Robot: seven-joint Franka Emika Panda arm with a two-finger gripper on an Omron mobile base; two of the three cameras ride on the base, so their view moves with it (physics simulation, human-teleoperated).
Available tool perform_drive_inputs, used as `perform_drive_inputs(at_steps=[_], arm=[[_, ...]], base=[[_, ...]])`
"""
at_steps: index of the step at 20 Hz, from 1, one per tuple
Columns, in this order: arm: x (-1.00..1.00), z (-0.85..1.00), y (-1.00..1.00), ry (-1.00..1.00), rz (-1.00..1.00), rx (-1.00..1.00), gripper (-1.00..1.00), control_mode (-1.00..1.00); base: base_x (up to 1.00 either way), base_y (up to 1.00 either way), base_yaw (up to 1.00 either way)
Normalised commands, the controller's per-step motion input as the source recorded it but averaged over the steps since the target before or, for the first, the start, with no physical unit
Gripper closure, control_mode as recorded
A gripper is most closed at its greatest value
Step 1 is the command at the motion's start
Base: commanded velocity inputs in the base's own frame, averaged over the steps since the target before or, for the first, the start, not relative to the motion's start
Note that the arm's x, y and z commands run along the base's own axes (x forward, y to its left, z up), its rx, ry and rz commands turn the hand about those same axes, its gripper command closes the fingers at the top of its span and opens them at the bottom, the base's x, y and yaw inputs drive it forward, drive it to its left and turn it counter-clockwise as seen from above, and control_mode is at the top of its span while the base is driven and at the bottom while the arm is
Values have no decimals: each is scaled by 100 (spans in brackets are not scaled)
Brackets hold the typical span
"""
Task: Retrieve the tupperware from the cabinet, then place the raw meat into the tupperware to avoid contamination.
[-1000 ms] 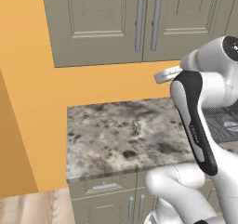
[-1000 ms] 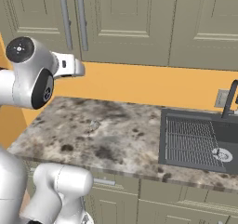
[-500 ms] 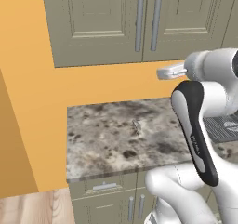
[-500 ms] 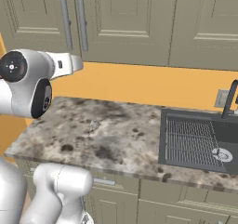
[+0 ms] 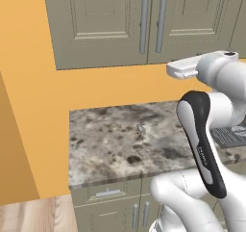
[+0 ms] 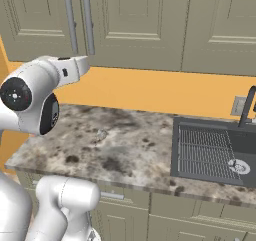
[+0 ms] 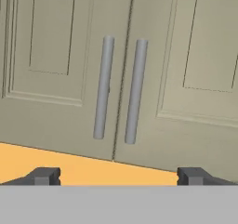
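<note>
The cabinet is an olive-grey wall unit with both panelled doors shut; its two long grey bar handles hang side by side at the seam. It also appears above the counter as the cabinet and the cabinet. My gripper is open and holds nothing; it faces the doors a short way off, just below the handles' lower ends. The tupperware is hidden behind the shut doors. The raw meat is out of view.
A speckled stone counter lies below the orange wall. A dark sink with a faucet sits at the right. Low cabinets with short handles run under the counter. A tiny pale object lies mid-counter.
The arm's upper joints have swung and the hand has risen slightly toward the cabinet doors. The gripper stays open and the doors stay shut.
</note>
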Motion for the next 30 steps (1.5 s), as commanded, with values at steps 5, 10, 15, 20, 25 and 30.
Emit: perform_drive_inputs(at_steps=[5,10,15,20,25,30], arm=[[-9,36,-6,-21,0,7,-100,-100],[-5,30,-2,-17,0,6,-100,-100],[-1,18,-1,-7,2,0,-100,-100],[3,5,-8,-6,4,0,-100,-100],[16,0,-5,-4,1,0,-100,-100],[24,0,0,-1,0,0,-100,-100]], base=[[0,0,0],[0,0,0],[0,0,0],[0,0,0],[0,0,0],[0,0,0]])
